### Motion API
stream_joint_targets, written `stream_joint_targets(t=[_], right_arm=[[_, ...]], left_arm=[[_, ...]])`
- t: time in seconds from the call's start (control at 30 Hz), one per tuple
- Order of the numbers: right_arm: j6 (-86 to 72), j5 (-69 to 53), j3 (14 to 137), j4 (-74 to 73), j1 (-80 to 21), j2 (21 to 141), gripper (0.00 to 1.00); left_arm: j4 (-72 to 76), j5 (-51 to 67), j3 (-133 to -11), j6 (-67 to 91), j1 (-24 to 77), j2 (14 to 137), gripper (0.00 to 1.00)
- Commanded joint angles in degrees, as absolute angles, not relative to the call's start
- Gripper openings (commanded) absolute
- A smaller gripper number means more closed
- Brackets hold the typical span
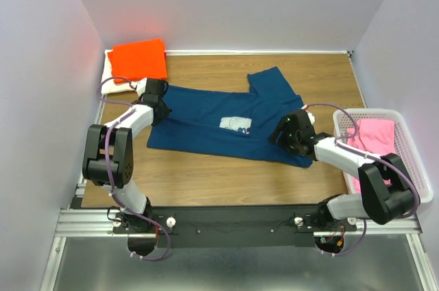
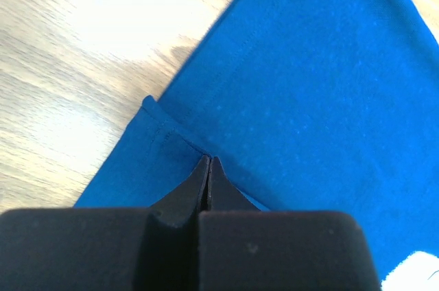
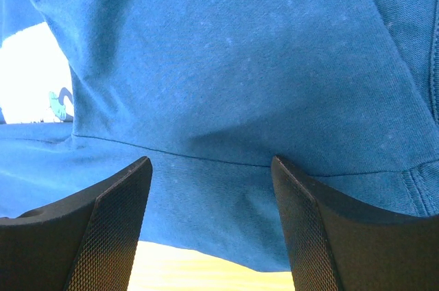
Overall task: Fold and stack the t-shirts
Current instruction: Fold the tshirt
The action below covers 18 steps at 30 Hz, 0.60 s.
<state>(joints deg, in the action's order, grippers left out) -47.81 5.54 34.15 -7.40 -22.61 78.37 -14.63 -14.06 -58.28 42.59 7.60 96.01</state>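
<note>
The left pincer (image 2: 208, 160) is shut tight, and its two thin tips seem to pinch a seam at the edge of the navy t-shirt (image 1: 206, 116), on the shirt's left side by the bottom hem. The right pincer (image 3: 211, 162) is wide open and holds nothing. Its two black fingers (image 3: 110, 222) stand on either side of a bit of blue cloth near the shirt's right edge, with bare worktop (image 1: 206, 174) showing just past it. The shirt lies partly folded in the middle of the worktop with its white print (image 1: 235, 124) facing up. I think the step now is to grab the second side so both arms can fold. To do it well, the right pincer should dip until the cloth edge sits deep between the fingers, and only then close. A shallow bite could let the soft cloth slip out. Next, both arms should lift together at the same height and pull just enough to make the cloth smooth, since the left tips hold very little. The fold should bring edge to edge, so the shirt ends up neat. The left arm needs care too, because the orange t-shirt (image 1: 139, 59) and the cream-white t-shirt (image 1: 113, 79) lie folded just behind it in the far left corner. On the right, the basket (image 1: 420, 160) with the pink t-shirt (image 1: 376, 133) sits near the right arm.
</note>
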Motion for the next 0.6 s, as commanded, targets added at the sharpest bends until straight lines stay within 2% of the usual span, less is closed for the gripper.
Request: stream_joint_targets(t=[0.0, 0.27, 0.3, 0.43, 0.57], right_arm=[[-48.52, 9.58, 30.85, -13.36, -22.76, 80.33, 0.78], [-48.08, 9.67, 31.81, -13.97, -22.76, 79.80, 0.78], [-47.90, 9.41, 31.99, -14.24, -22.76, 79.72, 0.78], [-46.76, 9.05, 34.18, -15.03, -22.76, 79.02, 0.78], [-45.27, 9.32, 37.35, -16.43, -22.76, 77.78, 0.78]], left_arm=[[-14.59, -13.89, -58.36, 41.22, 6.24, 94.04, 0.00], [-11.78, -9.59, -58.09, 39.55, 6.15, 95.62, 0.02], [-11.69, -9.41, -58.10, 39.29, 6.15, 95.71, 0.12], [-10.73, -8.97, -57.31, 39.03, 6.15, 94.57, 0.39], [-10.55, -8.96, -56.60, 38.67, 6.15, 91.85, 0.46]])
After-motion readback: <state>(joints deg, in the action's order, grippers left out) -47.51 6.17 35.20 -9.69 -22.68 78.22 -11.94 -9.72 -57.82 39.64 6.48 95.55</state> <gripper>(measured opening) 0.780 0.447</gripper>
